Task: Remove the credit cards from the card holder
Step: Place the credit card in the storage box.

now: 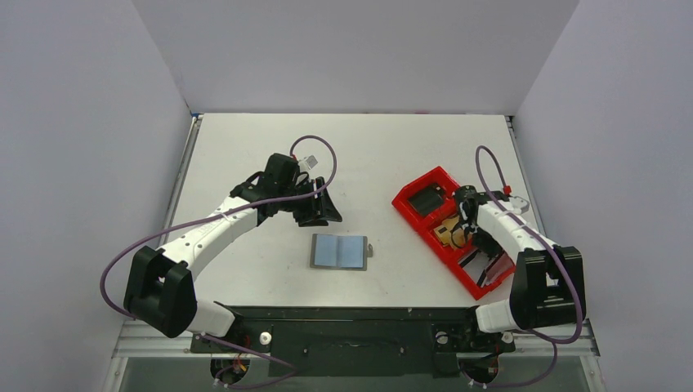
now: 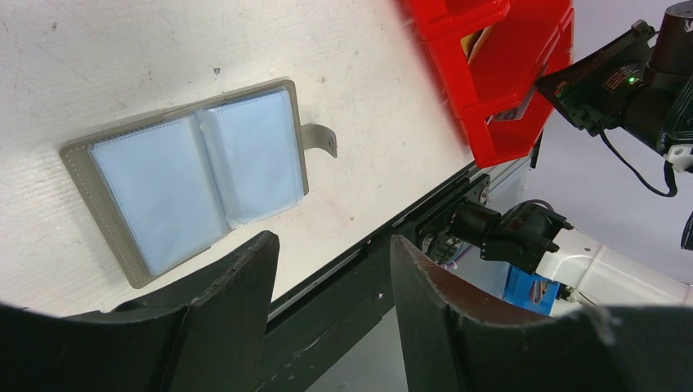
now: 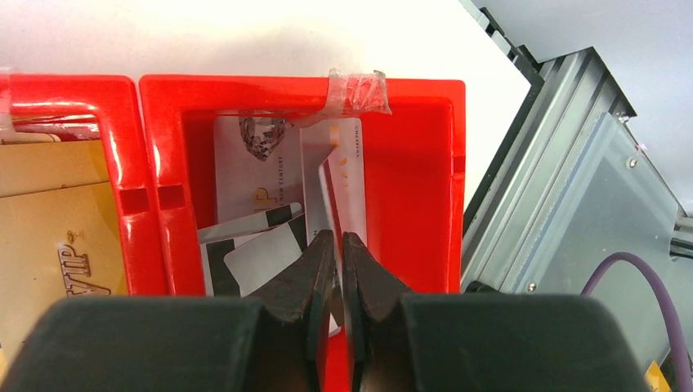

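The card holder (image 1: 339,251) lies open and flat on the white table, its blue-grey pockets up and its small tab (image 2: 320,139) pointing right. My left gripper (image 1: 319,214) hovers open just behind it; in the left wrist view the card holder (image 2: 188,184) lies beyond the gripper (image 2: 331,241), whose jaws hold nothing. My right gripper (image 3: 337,237) is down in the end compartment of the red tray (image 3: 294,86), shut on a credit card (image 3: 343,180) standing on edge. Other credit cards (image 3: 253,163) lie flat under it.
The long red tray (image 1: 413,200) sits slanted at the right, near the table's right edge. It holds a black block (image 1: 425,200) and tan cards (image 3: 49,212) in other compartments. Clear tape (image 3: 355,90) sticks to its long side wall. A metal frame runs along the near edge.
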You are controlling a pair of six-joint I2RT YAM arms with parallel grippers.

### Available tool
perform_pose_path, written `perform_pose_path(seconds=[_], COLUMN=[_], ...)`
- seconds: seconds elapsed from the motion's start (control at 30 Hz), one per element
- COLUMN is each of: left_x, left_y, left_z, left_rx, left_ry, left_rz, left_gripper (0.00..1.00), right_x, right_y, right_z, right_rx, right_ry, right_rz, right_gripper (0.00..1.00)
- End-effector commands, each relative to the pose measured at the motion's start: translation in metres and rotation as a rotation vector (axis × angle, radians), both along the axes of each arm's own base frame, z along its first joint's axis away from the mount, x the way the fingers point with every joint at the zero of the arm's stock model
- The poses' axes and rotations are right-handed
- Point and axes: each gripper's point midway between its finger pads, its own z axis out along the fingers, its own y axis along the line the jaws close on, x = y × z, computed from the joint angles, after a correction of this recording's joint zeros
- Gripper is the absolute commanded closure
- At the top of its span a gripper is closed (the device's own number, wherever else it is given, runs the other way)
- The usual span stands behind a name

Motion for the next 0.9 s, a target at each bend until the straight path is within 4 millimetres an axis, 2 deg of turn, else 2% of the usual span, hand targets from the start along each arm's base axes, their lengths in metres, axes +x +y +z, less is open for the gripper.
perform_pose_path(seconds=[0.0, 0.23, 0.47, 0.7, 0.87], left_x=[0.010, 0.008, 0.008, 0.008, 0.008], left_y=[-0.005, -0.005, -0.005, -0.006, -0.006], left_z=[0.018, 0.018, 0.019, 0.019, 0.019], left_rx=[-0.015, -0.019, -0.019, -0.021, -0.022], left_ry=[-0.062, -0.065, -0.068, -0.067, -0.067], left_rz=[-0.012, -0.012, -0.014, -0.017, -0.016], left_gripper=[0.49, 0.50, 0.50, 0.50, 0.50], right_x=[0.001, 0.002, 0.010, 0.013, 0.015], right_y=[-0.004, 0.004, 0.011, 0.016, 0.019], right_z=[0.000, -0.005, 0.007, 0.015, 0.022], right_rx=[-0.004, 0.059, 0.110, 0.143, 0.161], right_ry=[-0.011, -0.024, -0.097, -0.131, -0.155], right_rz=[-0.006, 0.015, 0.047, 0.069, 0.077], right_gripper=[0.93, 0.83, 0.69, 0.61, 0.50])
